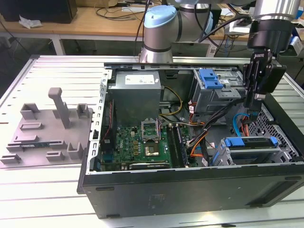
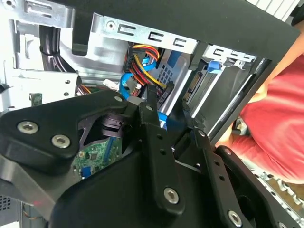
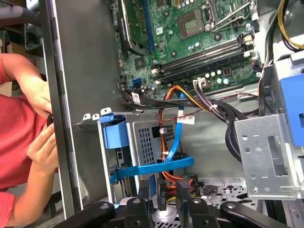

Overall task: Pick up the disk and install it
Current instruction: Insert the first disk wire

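Claw hanging over the bayed disk

At the black metal computer case's (image 1: 190, 190) near corner, the flat silver disk in its blue plastic caddy (image 1: 250, 143) is lying in the drive bay, seemingly seated. Deeper in the case, just above, the black two-fingered claw (image 1: 251, 108) is hanging slightly spread and empty, probably keeping clear of the coloured cables (image 1: 237, 124).

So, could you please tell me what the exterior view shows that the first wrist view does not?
The exterior view takes in the grey fixture tray beside the case, the power supply and the arm's blue-capped joint. The first wrist view adds a person's hands at the case's outer wall. Both show the motherboard, the blue cable and the open gripper over the case.
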You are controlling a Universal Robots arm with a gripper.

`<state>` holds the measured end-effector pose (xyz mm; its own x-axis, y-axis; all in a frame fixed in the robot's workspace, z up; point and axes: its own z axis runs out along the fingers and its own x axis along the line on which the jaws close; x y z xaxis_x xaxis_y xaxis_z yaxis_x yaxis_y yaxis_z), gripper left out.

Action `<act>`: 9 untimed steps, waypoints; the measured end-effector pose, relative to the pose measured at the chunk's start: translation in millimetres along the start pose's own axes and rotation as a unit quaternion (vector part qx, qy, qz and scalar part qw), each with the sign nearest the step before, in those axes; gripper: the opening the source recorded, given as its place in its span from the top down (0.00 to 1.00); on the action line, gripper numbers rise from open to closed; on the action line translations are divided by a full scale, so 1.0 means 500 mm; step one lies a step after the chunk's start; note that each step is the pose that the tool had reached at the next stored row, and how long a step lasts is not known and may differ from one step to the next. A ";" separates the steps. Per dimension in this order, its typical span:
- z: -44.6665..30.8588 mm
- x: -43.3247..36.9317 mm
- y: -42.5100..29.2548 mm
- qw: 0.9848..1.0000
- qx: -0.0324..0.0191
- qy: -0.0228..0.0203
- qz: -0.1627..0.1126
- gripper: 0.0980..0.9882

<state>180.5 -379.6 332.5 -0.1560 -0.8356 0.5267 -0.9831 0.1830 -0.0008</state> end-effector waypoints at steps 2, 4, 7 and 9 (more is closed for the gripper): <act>0.000 0.000 0.000 1.000 0.000 0.000 0.000 0.71; 0.000 0.000 0.000 1.000 0.002 0.000 -0.003 0.71; 0.001 0.000 -0.001 1.000 0.009 0.000 -0.015 0.71; 0.003 0.001 -0.001 1.000 0.007 0.000 -0.017 0.71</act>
<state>180.9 -381.2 331.4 -0.1231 -0.8407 0.5274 -0.9890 0.1479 0.0050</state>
